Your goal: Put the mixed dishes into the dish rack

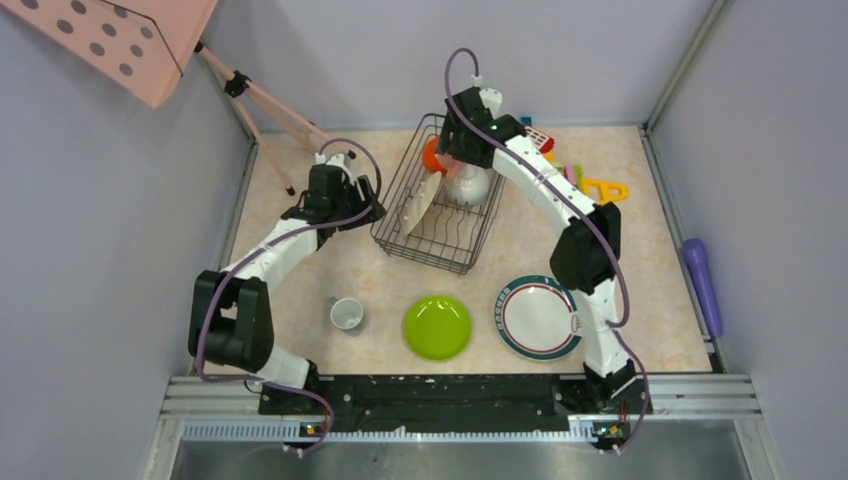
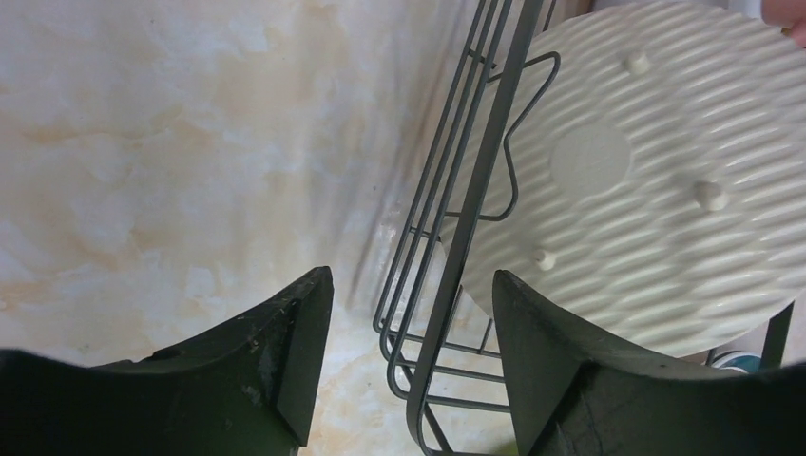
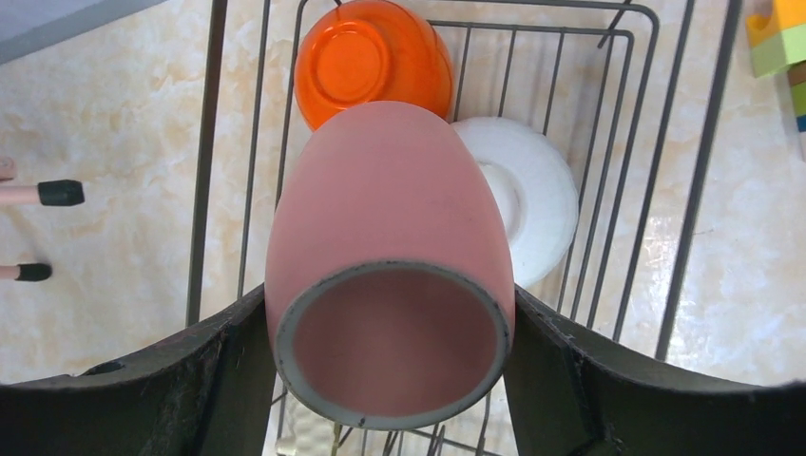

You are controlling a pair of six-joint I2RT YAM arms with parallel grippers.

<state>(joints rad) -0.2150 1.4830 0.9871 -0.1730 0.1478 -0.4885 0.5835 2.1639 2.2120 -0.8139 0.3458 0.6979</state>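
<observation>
- over far end of dish rack (image 1: pixel 445 245): r gripper (image 3: pixel 390 332) clamps pink cup (image 3: pixel 380 209), mouth twd wrist.
- rack holds orange bowl (image 3: pixel 371 57), whitish cup (image 3: pixel 537 195), ribbed mat (image 2: pixel 656 180) on edge.
- l gripper (image 2: pixel 411 294) jaws apart, empty.

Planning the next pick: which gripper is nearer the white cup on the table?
Left. The left gripper sits at the rack's left side, directly beyond the white cup; the right gripper holds a pink cup over the rack's far end, farther off.

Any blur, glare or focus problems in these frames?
Top view: evenly lit, sharp. Left wrist: table beside the rack looks marbled, no motion blur. Right wrist: pink cup sharp up close, slight glare on the orange bowl.
</observation>
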